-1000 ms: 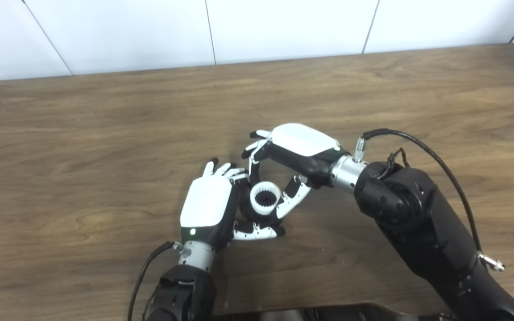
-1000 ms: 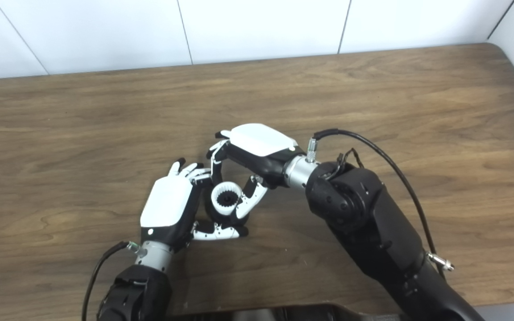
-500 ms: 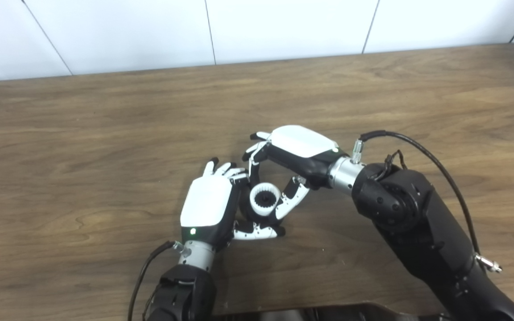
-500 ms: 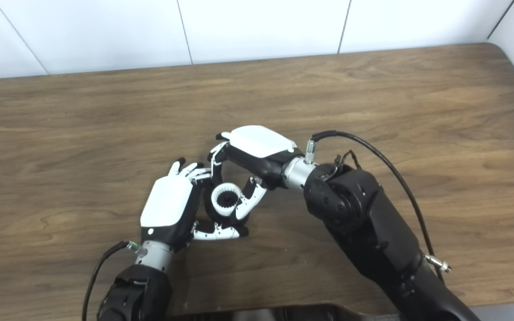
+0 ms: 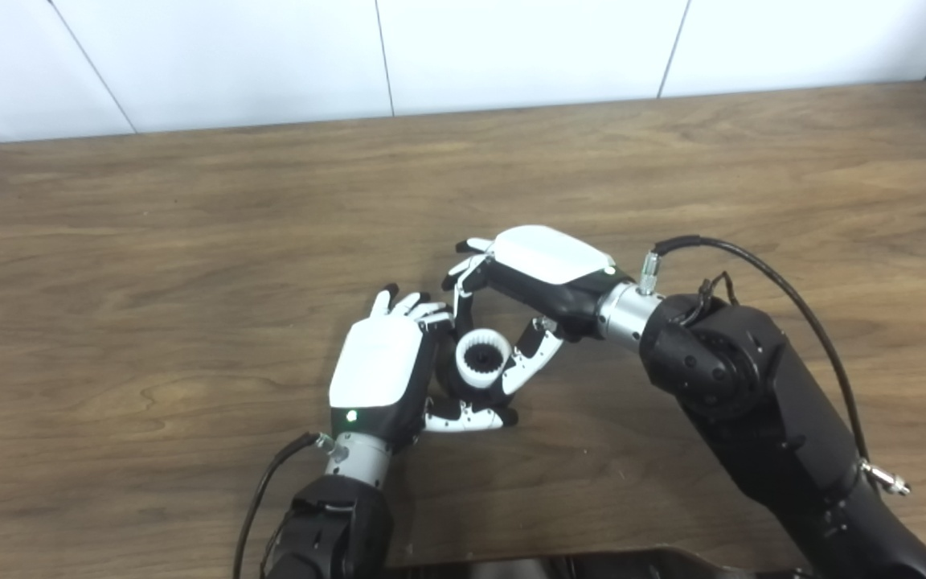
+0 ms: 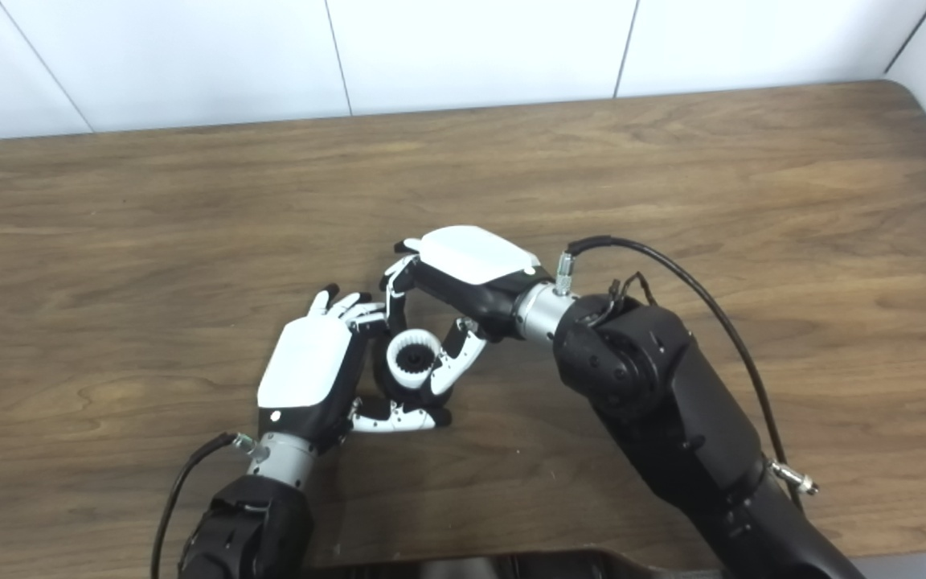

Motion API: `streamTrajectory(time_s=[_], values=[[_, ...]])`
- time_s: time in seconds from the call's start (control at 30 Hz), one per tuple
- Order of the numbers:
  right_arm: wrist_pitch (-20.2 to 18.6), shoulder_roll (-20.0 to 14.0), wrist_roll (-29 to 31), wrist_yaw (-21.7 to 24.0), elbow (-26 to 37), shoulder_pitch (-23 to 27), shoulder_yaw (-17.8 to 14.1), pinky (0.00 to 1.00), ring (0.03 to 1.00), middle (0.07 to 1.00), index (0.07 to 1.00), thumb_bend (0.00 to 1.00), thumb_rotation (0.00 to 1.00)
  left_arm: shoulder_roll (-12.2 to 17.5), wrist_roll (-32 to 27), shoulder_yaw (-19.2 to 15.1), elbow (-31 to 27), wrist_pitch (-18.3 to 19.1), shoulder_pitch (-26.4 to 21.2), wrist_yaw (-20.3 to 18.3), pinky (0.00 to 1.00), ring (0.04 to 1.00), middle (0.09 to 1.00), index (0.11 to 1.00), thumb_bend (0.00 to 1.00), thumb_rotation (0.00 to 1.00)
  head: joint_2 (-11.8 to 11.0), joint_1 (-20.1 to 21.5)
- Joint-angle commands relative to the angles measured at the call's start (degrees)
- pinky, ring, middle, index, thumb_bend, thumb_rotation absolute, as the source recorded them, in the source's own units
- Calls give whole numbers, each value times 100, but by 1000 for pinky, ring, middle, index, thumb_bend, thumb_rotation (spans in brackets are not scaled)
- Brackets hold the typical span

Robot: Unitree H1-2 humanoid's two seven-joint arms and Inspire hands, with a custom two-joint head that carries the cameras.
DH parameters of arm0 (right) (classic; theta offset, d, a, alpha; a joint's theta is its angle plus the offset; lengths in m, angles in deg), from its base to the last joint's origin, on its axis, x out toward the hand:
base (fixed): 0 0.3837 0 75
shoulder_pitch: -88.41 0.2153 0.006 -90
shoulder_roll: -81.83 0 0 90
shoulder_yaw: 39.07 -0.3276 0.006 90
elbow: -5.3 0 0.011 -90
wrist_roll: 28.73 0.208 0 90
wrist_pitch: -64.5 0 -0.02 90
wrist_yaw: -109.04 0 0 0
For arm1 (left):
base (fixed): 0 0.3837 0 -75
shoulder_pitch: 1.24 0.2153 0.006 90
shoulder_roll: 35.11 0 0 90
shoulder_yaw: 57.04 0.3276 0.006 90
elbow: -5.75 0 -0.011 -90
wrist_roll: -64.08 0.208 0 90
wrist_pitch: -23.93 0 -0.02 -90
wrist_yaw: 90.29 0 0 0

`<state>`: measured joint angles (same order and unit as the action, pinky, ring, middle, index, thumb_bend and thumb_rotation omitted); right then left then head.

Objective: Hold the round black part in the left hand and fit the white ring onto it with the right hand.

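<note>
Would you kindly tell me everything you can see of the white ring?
The white ring is a small, matt, plastic-looking band with its opening facing up toward the cameras. Dark teeth of the round black part show inside it, so it sits around that part. It lies between the two hands, above the table: the left hand cups it, and the right hand has fingers at its edge.

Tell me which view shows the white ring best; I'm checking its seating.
Neither clearly wins. The left eye view shows the white ring and its dark toothed centre between both robot hands. The right eye view shows the same ring, equally unobstructed.
</note>
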<state>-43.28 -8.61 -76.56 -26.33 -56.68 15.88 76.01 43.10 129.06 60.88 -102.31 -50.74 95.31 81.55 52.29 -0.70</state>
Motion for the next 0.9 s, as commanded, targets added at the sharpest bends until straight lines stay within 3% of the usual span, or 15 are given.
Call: streamTrajectory(time_s=[0.0,0.77,0.8,0.87], values=[[62,-2,-48,-129,89,111,-75,943,963,820,484,523,134,26,-2,108,173,111,124,-454,1000,891,781,480,526,56,2,-7],[343,-111,-154,-46,107,84,-18,937,960,837,493,525,151,19,7,105,201,79,107,-432,1000,889,780,480,525,55,15,11],[347,-113,-155,-45,106,87,-19,938,959,838,564,763,202,17,4,104,201,79,106,-432,1000,888,779,480,526,56,15,11],[331,-110,-159,-27,111,93,-21,939,957,840,601,890,229,18,6,104,201,79,104,-434,1000,888,778,480,526,56,15,11]])
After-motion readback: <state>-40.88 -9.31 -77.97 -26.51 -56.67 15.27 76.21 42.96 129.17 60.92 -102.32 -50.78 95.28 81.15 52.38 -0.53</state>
